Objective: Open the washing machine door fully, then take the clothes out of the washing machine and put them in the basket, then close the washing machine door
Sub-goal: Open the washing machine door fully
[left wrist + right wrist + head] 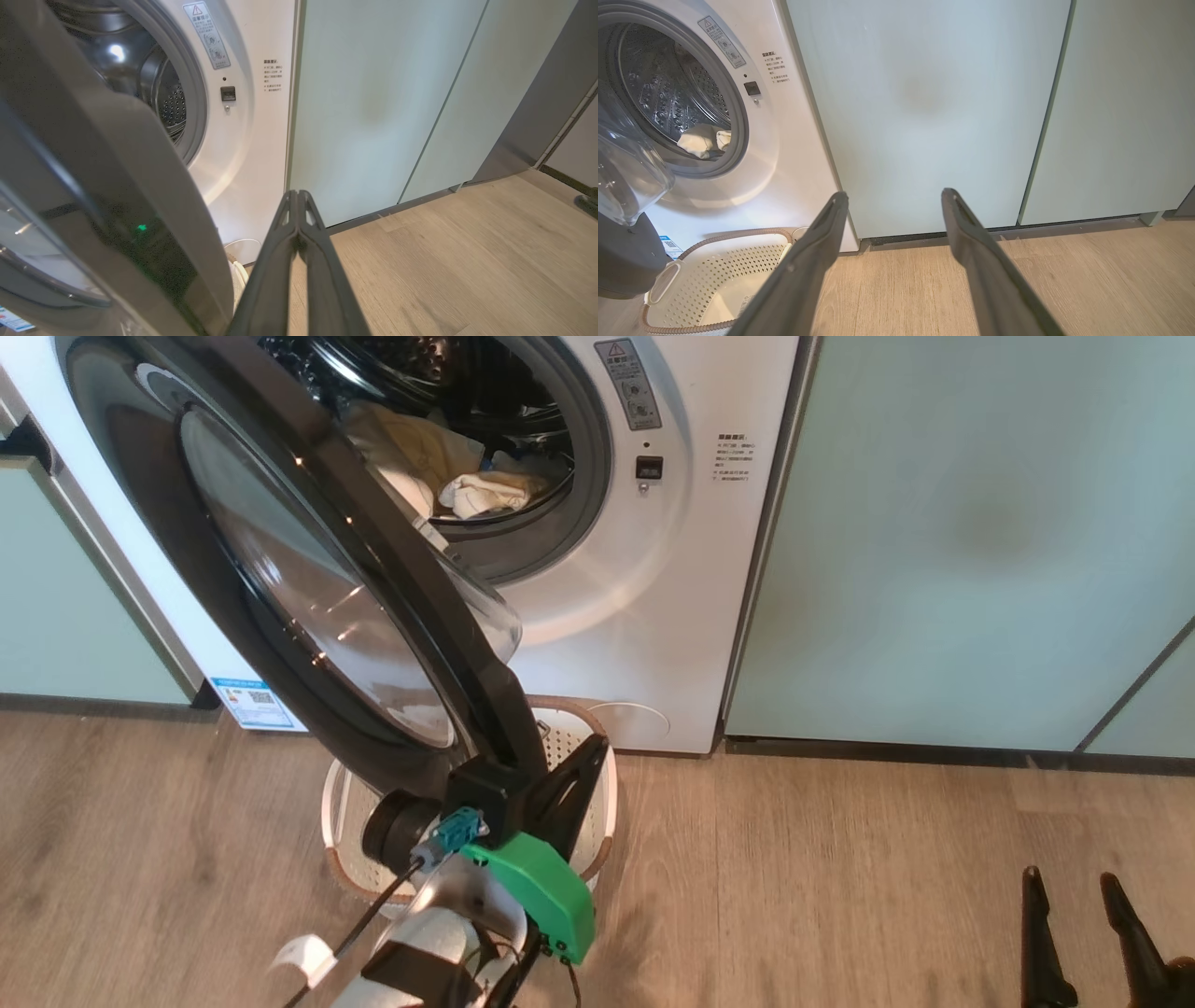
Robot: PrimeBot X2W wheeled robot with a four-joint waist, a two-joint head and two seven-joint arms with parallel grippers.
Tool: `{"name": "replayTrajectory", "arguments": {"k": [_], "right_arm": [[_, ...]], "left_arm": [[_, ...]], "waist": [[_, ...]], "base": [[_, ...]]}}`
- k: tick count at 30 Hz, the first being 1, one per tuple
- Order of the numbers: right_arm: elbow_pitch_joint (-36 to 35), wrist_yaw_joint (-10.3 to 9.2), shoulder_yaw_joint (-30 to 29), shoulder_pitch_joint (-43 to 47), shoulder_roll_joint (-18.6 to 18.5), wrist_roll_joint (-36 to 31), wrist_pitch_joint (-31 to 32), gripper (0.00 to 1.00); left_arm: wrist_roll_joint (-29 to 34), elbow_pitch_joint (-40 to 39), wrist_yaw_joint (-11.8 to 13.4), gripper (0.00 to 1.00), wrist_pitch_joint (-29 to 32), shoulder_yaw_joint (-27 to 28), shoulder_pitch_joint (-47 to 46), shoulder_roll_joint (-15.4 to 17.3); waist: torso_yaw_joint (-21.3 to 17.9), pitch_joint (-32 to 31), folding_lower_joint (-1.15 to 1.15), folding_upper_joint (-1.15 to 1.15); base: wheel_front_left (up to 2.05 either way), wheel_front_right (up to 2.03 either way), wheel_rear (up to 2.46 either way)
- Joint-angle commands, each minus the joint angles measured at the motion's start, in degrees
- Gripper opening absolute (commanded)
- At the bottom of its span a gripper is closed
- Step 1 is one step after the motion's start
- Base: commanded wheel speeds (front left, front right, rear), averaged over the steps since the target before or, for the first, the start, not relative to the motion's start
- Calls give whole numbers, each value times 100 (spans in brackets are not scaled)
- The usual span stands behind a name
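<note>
Head view has the washing machine door (308,588) swung out toward the camera from the left side of the washing machine (672,616). Its glossy black ring and bulging clear glass bowl cross the left part of the drum mouth. The ring's near, lower edge hangs above the basket (609,784), which stands on the wooden floor (840,896) just before the machine. Right of that edge the drum mouth is unobstructed, and open floor runs wide to the right along the pale green cabinet panels (934,541). The left end effector (590,749) is over the basket, just beside the door's lower edge. Its two dark fingers are pressed together with nothing between them; whether they touch the ring cannot be told. The right end effector (1071,877) sits low at the right, well apart from the machine, with its fingers spread wide and holding nothing. The clothes (476,490) lie inside the steel drum at its bottom front, a soft heap of pale cream folds behind the grey gasket. A small blue label sticker (257,702) shows low on the machine's white front, left of the door. In the right wrist view the basket is cream-white and perforated, with a brown rim, a white side handle and a sticker on its inside bottom.
</note>
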Motion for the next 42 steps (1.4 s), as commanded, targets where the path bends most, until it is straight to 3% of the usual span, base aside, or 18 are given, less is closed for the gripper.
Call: {"name": "replayTrajectory", "arguments": {"k": [1, 24, 42], "right_arm": [[-163, 1, 133, -175, -96, -5, -38, 100], [-126, 1, 72, -238, -96, 87, -38, 100], [-97, 1, -5, -306, -96, 110, -38, 100]], "left_arm": [[6, -150, 53, 0, -33, 237, -314, 36], [-40, 233, 249, 0, -371, 366, -565, 129], [-41, -77, 353, 0, -399, 153, -420, 137]], "waist": [[-3, -2, 0, 0], [77, 151, 0, 0], [758, 259, 0, 0]], "base": [[0, 0, 0], [0, 0, 0], [0, 0, 0]]}}
